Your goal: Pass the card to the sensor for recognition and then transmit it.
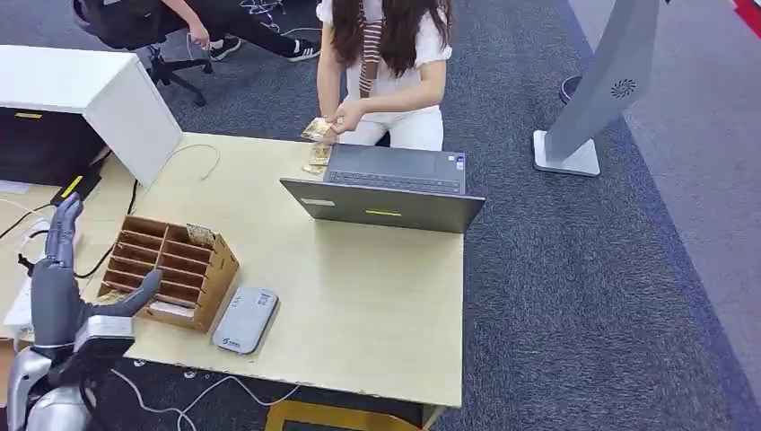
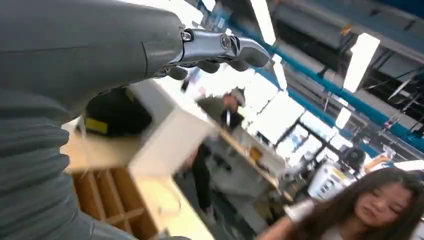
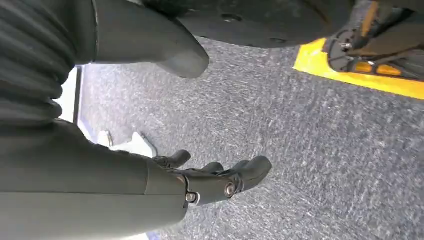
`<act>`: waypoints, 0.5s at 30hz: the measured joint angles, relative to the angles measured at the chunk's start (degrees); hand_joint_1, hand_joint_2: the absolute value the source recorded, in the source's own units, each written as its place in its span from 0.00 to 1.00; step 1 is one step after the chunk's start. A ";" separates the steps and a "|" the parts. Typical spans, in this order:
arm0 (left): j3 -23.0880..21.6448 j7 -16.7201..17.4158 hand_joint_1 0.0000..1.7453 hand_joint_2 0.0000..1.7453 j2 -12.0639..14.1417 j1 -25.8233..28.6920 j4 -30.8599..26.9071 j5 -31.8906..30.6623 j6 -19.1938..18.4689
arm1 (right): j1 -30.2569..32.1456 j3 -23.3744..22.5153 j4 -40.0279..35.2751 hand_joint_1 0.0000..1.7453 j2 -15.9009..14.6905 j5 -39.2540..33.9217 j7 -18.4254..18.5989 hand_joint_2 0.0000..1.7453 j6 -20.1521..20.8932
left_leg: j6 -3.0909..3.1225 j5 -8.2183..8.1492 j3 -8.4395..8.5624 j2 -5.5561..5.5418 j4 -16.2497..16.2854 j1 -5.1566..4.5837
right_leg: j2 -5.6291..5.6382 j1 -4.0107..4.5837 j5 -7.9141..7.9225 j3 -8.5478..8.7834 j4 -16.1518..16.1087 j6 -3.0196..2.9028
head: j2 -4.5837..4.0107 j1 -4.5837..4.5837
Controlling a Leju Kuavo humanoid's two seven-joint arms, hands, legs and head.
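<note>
We see the left hand [image 1: 56, 269] raised at the near left of the worktop [image 1: 359, 296], fingers extended and apart, holding nothing. The right hand [image 3: 200, 182] hangs over grey carpet, fingers loosely spread, holding nothing. A card [image 1: 316, 128] is in the person's hand [image 1: 345, 117] at the far edge, beside the laptop [image 1: 386, 193]. The grey sensor [image 1: 245, 319] lies just right of the wooden card rack [image 1: 170, 269].

This is an office. Grey carpet [image 1: 574, 296] covers the floor, and a pale wooden desk [image 1: 377, 305] carries an open laptop [image 1: 390, 193], a wooden sorting rack [image 1: 170, 269] with slots and a small grey card reader [image 1: 245, 319]. A person [image 1: 386, 63] sits at the desk's far side, near a rolling chair [image 1: 135, 31]. Long ceiling lights [image 2: 360, 60] run over further desks.
</note>
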 joint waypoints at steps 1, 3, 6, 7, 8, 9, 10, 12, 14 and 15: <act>3.92 -2.14 0.00 1.00 -0.91 1.43 -0.63 7.16 -5.75 | 0.05 -0.17 0.00 0.00 0.00 -0.15 -0.20 1.00 -0.11 | -0.01 -0.01 -0.04 0.03 0.00 0.01 | 0.01 0.01 0.00 -0.01 0.00 -0.01 | 0.00 -0.02; 14.17 -4.52 0.00 1.00 -4.50 2.99 -0.67 18.34 -19.23 | 0.26 -0.46 0.00 0.00 0.02 -0.94 -0.81 1.00 -0.24 | -0.01 -0.01 0.00 0.04 0.00 0.03 | 0.03 0.03 -0.02 -0.02 0.00 -0.03 | 0.00 0.00; 31.93 -2.83 0.00 1.00 -9.81 1.99 2.31 29.67 -40.32 | 0.44 -0.79 0.00 0.00 0.17 -1.18 -1.14 1.00 -0.79 | -0.02 -0.02 0.00 0.10 0.00 0.13 | 0.08 0.13 -0.02 -0.05 -0.02 -0.04 | 0.00 0.02; 37.42 -2.75 0.00 1.00 -11.50 1.51 3.49 29.90 -44.56 | 0.47 -0.81 0.00 0.00 0.26 -1.38 -1.16 1.00 -0.96 | -0.03 -0.02 0.04 0.17 0.00 0.15 | 0.14 0.13 -0.02 -0.07 -0.02 -0.04 | 0.00 0.06; 41.99 -2.68 0.00 1.00 -12.52 1.14 4.37 29.61 -47.14 | 0.53 -0.83 0.00 0.00 0.33 -1.57 -1.16 1.00 -1.07 | -0.03 -0.03 0.04 0.18 0.01 0.16 | 0.17 0.14 -0.02 -0.09 -0.03 -0.05 | 0.00 0.02; 44.40 -2.42 0.00 1.00 -13.20 0.65 4.79 29.52 -48.27 | 0.57 -0.83 0.00 0.00 0.33 -1.68 -1.16 1.00 -1.11 | -0.03 -0.02 0.01 0.14 0.01 0.16 | 0.11 0.15 -0.02 -0.07 -0.03 -0.05 | -0.02 0.04; 48.63 -0.73 0.00 1.00 -14.55 -0.06 5.69 30.34 -49.29 | 0.57 -0.87 0.00 0.00 0.35 -1.73 -1.14 1.00 -1.18 | -0.03 -0.02 -0.02 0.04 0.01 0.16 | 0.01 0.15 -0.02 -0.04 -0.03 -0.05 | 0.00 0.04; 55.30 4.81 0.00 1.00 -16.50 -2.32 8.73 36.03 -49.08 | 0.52 -0.87 0.00 0.00 0.44 -1.84 -0.99 1.00 -1.46 | -0.03 -0.03 -0.02 -0.02 0.00 0.17 | -0.07 0.16 -0.03 0.02 -0.03 -0.06 | 0.00 0.11; 62.20 9.13 0.00 1.00 -17.72 -4.05 13.30 42.61 -48.39 | 0.51 -0.87 -0.02 0.00 0.59 -1.70 -0.59 1.00 -2.12 | -0.09 -0.07 0.04 0.04 0.00 0.18 | -0.01 0.15 -0.04 0.04 -0.03 -0.09 | 0.00 0.09; 64.85 10.37 0.00 1.00 -18.22 -4.90 16.35 45.84 -48.02 | 0.52 -0.87 -0.02 0.00 0.63 -1.66 -0.48 1.00 -2.36 | -0.09 -0.07 0.05 0.03 0.00 0.18 | -0.01 0.15 -0.04 0.04 -0.03 -0.09 | 0.00 0.07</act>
